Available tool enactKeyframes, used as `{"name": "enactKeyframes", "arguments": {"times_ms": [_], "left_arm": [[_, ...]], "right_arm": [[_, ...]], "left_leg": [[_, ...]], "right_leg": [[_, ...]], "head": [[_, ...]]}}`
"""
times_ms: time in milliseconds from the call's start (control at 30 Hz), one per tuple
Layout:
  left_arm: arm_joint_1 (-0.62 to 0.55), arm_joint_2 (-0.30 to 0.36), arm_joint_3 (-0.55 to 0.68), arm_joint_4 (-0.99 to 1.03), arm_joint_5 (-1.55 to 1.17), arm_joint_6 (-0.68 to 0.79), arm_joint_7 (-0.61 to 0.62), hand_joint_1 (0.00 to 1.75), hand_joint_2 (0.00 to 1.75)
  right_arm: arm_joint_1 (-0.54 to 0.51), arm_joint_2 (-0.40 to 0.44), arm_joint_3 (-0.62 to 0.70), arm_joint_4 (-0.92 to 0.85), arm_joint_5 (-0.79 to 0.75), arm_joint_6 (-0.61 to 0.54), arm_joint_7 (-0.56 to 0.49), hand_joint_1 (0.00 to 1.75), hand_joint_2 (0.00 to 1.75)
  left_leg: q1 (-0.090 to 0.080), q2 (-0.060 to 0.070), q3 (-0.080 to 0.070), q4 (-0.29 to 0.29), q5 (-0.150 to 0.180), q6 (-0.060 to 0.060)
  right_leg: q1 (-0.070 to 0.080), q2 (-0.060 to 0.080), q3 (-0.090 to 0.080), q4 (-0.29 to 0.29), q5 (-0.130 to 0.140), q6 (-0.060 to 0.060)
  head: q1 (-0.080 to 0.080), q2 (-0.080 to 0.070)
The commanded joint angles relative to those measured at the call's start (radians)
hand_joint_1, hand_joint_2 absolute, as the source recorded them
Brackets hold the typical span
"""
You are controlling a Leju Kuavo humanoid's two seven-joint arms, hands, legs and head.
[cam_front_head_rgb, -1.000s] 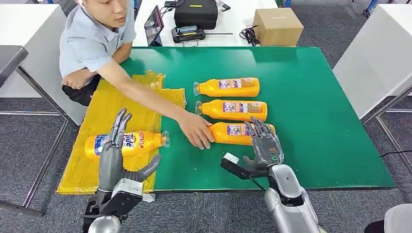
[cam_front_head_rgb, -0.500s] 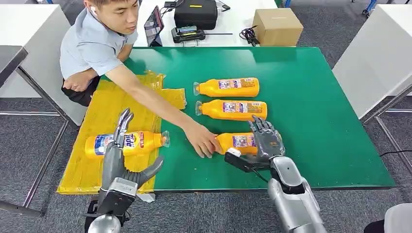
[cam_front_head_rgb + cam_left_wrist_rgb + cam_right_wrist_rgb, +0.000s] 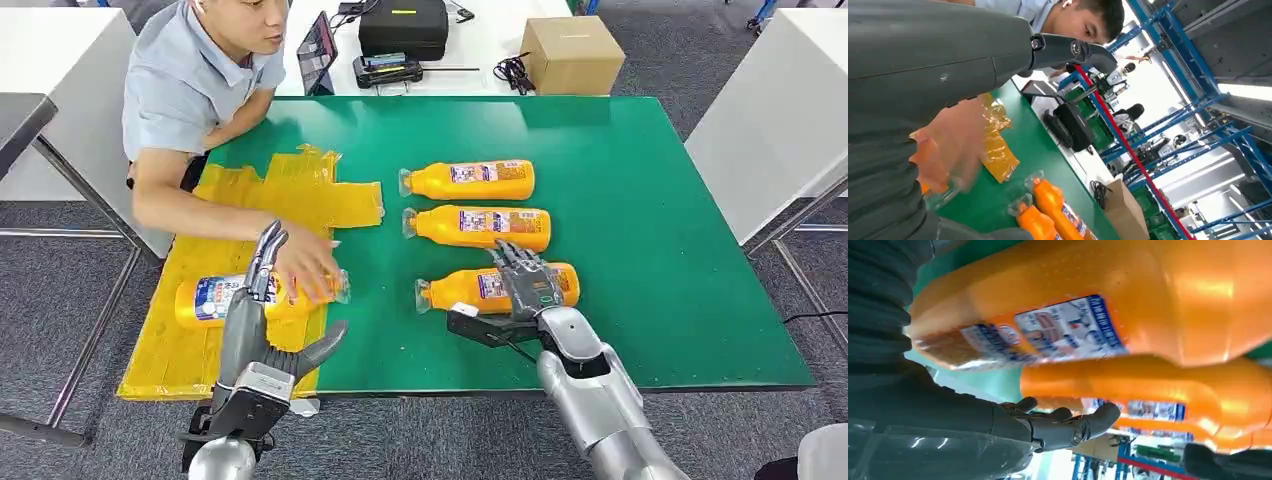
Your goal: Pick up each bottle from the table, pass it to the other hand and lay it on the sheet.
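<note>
Since the earlier frame the person's hand [image 3: 305, 272] has left the near bottle [image 3: 497, 287] and gone over to the bottle on the sheet [image 3: 235, 298], now resting on its neck end. Near bottle has shifted a bit and lies clear on the green table [image 3: 650, 200], cap pointing toward the robot's left, long axis running left-right across the view.

Right hand [image 3: 528, 288] is spread, fingers laid over the middle of that bottle's body, thumb out to the side below it; not wrapped around yet as far as I can tell. Right wrist view shows the orange body and blue label just past the open fingers [image 3: 1068, 427]. Bottle is directly under and ahead of the right hand, so that arm is the nearer one by far.

Left hand [image 3: 262, 325] is spread and holding nothing, raised above the near part of the yellow sheet [image 3: 200, 235], beside the laid bottle.

Two more bottles [image 3: 470, 180] [image 3: 480, 226] lie parallel further back, the nearer one close to the right hand's fingertips.

Bottles: smooth glossy orange plastic, flattish body narrowing to a neck, clear cap, printed label. Sheet: thin crinkly yellow plastic film. Table: matte green mat.

Likely next: close fingers across the short axis and lift.
</note>
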Motion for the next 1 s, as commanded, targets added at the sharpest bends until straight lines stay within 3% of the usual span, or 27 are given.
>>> {"name": "enactKeyframes", "arguments": {"times_ms": [33,433,767,1000], "left_arm": [[-0.034,0.003,-0.024,0.065,-0.004,-0.019,-0.002,0.0,1.75],[-0.002,0.003,-0.011,0.031,-0.01,-0.028,0.001,0.0,1.75],[-0.007,0.003,-0.017,0.031,-0.012,-0.028,-0.003,0.0,1.75],[-0.011,0.003,-0.01,0.037,-0.016,-0.035,-0.004,0.0,1.75]], "right_arm": [[-0.1,-0.064,0.079,0.206,-0.029,0.022,-0.005,0.0,1.75],[-0.076,-0.103,0.132,0.124,-0.022,0.056,0.047,0.0,1.75],[-0.104,-0.099,0.122,0.227,0.011,0.018,0.099,0.0,1.75],[-0.119,-0.106,0.091,0.259,0.011,0.079,0.1,0.0,1.75]], "left_leg": [[0.0,0.002,0.004,0.0,-0.001,-0.001],[0.0,0.001,0.003,0.0,0.0,-0.001],[0.0,-0.001,0.007,-0.001,-0.001,-0.001],[0.0,0.0,0.007,0.0,-0.001,-0.001]], "right_leg": [[0.001,0.001,0.004,0.0,0.0,-0.002],[0.0,0.0,0.002,0.0,0.0,-0.001],[0.001,-0.001,0.007,-0.001,-0.001,-0.002],[0.001,-0.001,0.007,-0.001,0.0,-0.002]], "head": [[0.0,0.0],[0.0,0.0],[0.0,0.0],[0.0,0.0]]}}
